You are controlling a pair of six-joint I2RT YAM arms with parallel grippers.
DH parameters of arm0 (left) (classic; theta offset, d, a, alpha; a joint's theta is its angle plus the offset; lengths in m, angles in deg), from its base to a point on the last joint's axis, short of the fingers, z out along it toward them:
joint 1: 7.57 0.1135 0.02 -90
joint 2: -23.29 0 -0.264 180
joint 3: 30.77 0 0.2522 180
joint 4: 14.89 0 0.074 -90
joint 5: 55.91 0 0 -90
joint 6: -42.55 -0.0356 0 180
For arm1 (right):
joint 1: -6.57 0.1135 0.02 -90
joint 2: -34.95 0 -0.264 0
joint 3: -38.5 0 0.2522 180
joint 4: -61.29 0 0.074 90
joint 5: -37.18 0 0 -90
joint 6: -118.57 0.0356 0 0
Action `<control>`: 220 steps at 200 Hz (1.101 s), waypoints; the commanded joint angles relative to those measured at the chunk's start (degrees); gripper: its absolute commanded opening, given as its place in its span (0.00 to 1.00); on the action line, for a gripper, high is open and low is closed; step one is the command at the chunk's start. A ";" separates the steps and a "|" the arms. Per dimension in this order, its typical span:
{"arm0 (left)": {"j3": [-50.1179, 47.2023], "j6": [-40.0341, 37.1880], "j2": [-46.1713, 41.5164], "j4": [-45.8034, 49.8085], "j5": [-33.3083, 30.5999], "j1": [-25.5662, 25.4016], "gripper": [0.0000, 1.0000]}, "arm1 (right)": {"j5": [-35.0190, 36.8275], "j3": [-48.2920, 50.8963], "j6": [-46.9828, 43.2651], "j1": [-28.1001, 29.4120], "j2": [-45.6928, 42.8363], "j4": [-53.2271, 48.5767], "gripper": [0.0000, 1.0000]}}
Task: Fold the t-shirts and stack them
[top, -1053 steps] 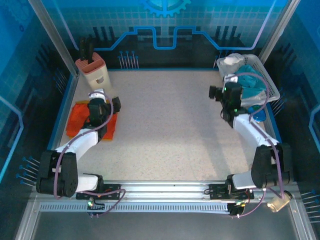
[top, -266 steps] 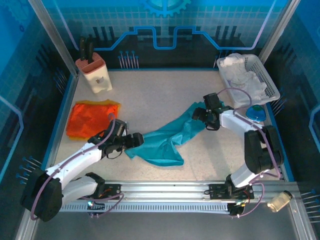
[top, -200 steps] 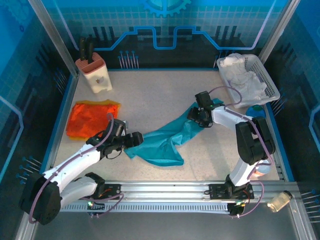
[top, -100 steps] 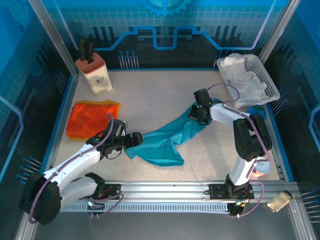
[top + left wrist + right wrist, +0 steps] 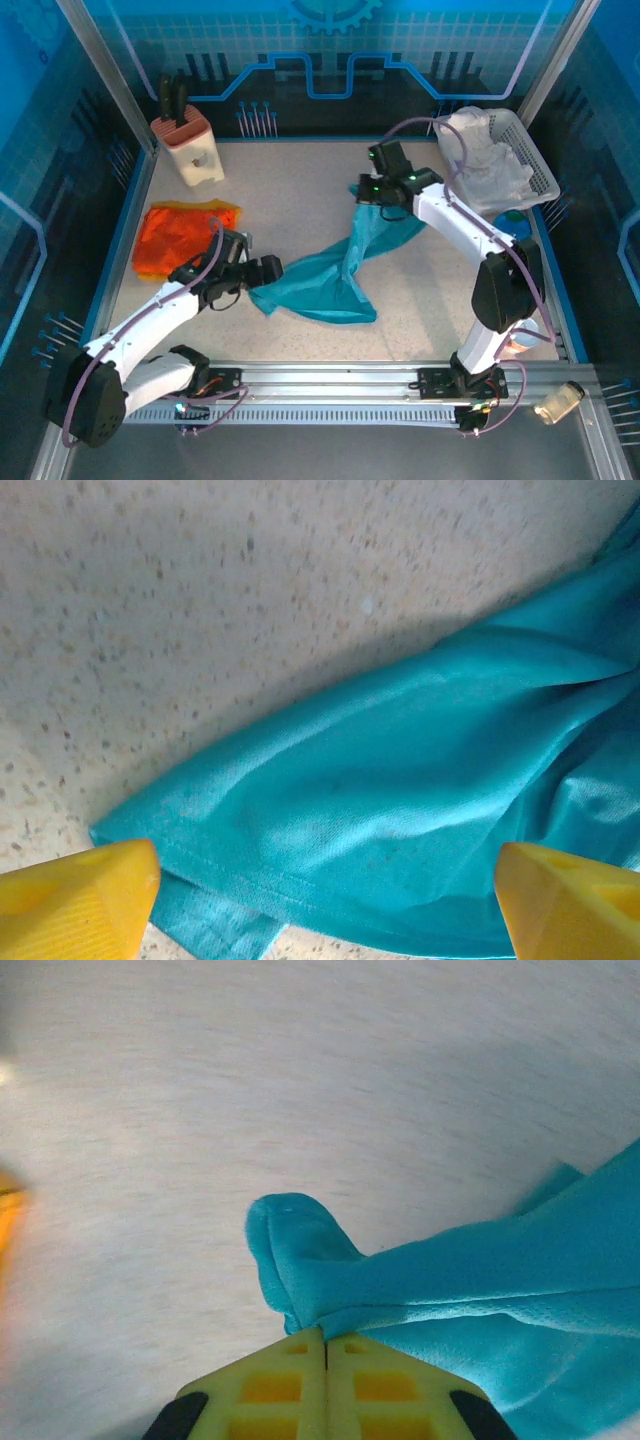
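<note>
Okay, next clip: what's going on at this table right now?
The right gripper is shut on one end of the crumpled teal cloth t-shirt, and that end looks lifted off the speckled table. The left gripper is open, its yellow fingers either side of the shirt's other end, near a hemmed corner. The bright orange t-shirt lies flat at the table's left side. It is already stacked on a yellow-orange one.

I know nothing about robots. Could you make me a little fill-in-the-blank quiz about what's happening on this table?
1. The right arm has its jaws ___ on the teal shirt.
2. The left arm holds its jaws ___ at that shirt's edge.
3. The orange shirt lies nearest the ___ arm.
Missing words: shut; open; left.
</note>
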 commanded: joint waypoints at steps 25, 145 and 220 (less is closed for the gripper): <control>2.71 -2.41 -0.41 3.73 0.58 1.77 0.88 | -13.03 -14.70 -5.20 13.04 11.41 -5.30 0.00; 1.20 -3.38 2.99 3.73 -0.30 6.44 0.90 | -8.73 15.62 -3.70 10.93 -9.57 -5.56 0.98; 11.96 -5.90 23.86 1.89 -1.68 10.88 0.82 | -8.47 42.28 1.95 10.80 -23.30 -2.71 0.87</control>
